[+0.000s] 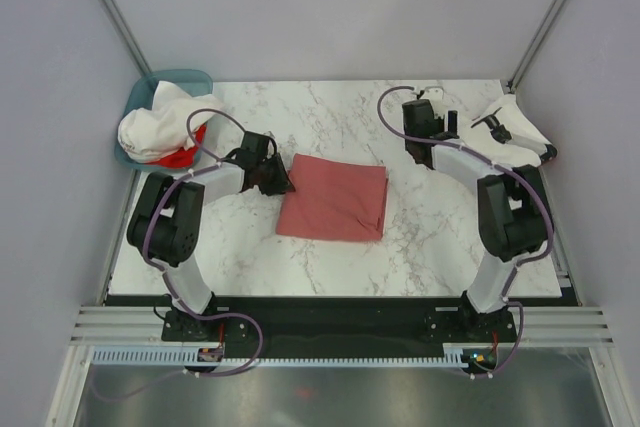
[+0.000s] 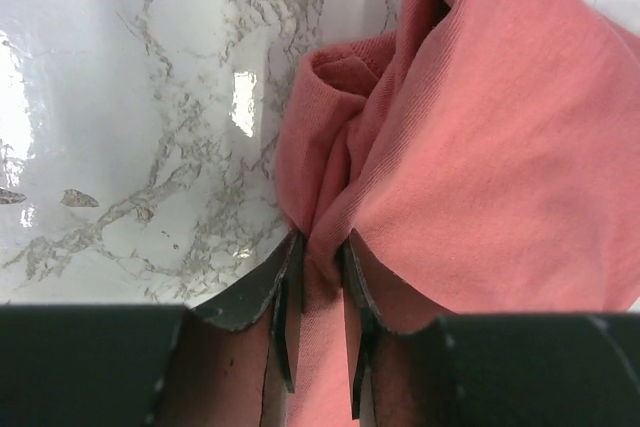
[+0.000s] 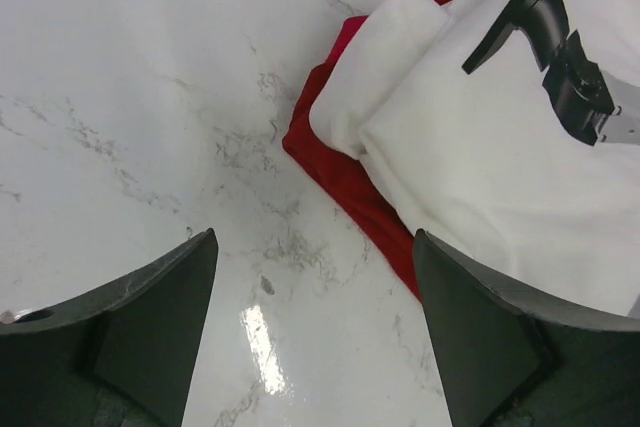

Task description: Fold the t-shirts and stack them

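Top external view: on the marble table (image 1: 440, 247), the folded salmon t-shirt (image 1: 335, 197) lies mid-table, its left edge pinched by the left gripper (image 2: 320, 257); the right gripper (image 3: 312, 247) hangs spread (holding nothing). A bunched pinch could drag the fold askew.

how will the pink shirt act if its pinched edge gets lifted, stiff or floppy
Likely floppy: the pink shirt bunches into soft folds where the left gripper pinches its edge. It looks thin and light, so it should probably drape and drag across the table rather than hold shape.
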You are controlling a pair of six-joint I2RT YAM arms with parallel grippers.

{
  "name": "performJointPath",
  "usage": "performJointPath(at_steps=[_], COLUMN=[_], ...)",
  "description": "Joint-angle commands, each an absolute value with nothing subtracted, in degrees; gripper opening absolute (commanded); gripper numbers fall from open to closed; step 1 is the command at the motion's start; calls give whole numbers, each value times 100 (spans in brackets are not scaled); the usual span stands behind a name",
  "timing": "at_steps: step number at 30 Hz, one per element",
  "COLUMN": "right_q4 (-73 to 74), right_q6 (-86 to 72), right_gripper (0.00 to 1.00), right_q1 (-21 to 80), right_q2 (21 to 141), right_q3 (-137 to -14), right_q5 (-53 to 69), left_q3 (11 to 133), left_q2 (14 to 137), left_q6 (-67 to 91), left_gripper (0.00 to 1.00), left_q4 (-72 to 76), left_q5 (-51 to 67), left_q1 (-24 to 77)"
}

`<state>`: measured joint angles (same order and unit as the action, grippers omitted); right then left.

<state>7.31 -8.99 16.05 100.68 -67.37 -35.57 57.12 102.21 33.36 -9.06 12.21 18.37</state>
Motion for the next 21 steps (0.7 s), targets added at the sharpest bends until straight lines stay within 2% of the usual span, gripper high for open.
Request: performJointPath(at_steps=[1,4,10,14,18,19,21], right_q4=[1264,1529,1626,1705,1907,1916,2012], right_q6=[-255,-45,237,237,167,158,80], right_gripper=[87,82,91,89,75,67,58], right_q1=[1731,1723,1600,1415,1336,1310,1222], right_q2=[10782,11451,12181,12427,12656,12665,12682], right_q3=[-7328,-8101,-8604,-8832,-9000,-9009,-9026], right_q5=[-4822,-5377,-5950,-5941,-6073,-6073,-5995], left_q3=[5634,5572,5555,5572,5572,5546,5546], left_q2=[9923,9835,9809,9817,9791,9791,9782], left_q6=[3498,3542,3621,3647,3656,3656,3647], left_gripper=[29,29,29,29,29,29,29], left_q4=[-765,-695,-580,-563,-545,-545,-545], left_q5=[1345,1432,1617,1705,1740,1740,1740], left_q1=[1811,1819,1819,1819,1819,1819,1819])
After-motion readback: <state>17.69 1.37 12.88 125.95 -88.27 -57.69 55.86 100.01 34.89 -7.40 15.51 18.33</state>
